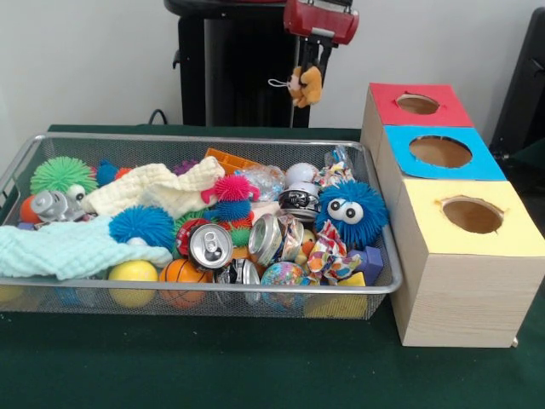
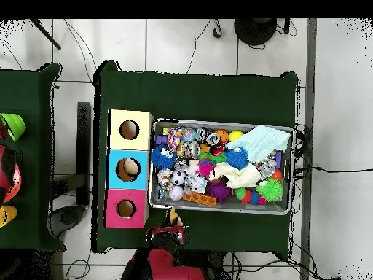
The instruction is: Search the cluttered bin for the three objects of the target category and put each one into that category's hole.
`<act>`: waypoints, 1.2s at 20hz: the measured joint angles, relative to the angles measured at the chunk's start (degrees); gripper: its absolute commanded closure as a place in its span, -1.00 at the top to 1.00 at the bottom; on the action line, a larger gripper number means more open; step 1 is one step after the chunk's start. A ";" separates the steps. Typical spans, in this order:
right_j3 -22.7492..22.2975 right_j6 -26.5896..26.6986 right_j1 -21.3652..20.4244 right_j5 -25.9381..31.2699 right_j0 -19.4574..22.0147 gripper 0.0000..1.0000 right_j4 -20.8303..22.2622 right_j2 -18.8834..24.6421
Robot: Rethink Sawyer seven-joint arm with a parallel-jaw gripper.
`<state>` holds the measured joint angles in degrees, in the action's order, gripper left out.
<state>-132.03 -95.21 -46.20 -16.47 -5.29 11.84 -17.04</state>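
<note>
The wide silver wire-mesh bin [image 1: 51, 281] sits crammed on the green tabletop [image 1: 213, 366], the pale wooden box's red-surround round hole [image 1: 417, 104] lies just beside its far corner, and your tool [image 1: 308, 72] hangs above the bin's far rim, clenched on a small tan plush toy [image 1: 305, 85]. Carry it sideways until it centres over the red hole — lower before you let go, since the toy dangles and its loop could snag. The fingers are largely masked by the toy, and much of the bin's contents lies buried under cloths.
</note>
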 measured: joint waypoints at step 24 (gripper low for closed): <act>-5.01 -4.45 -0.44 2.76 -14.22 -1.00 -20.39 1.66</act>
<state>-137.04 -99.65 -46.64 -13.71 -19.51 -8.55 -15.38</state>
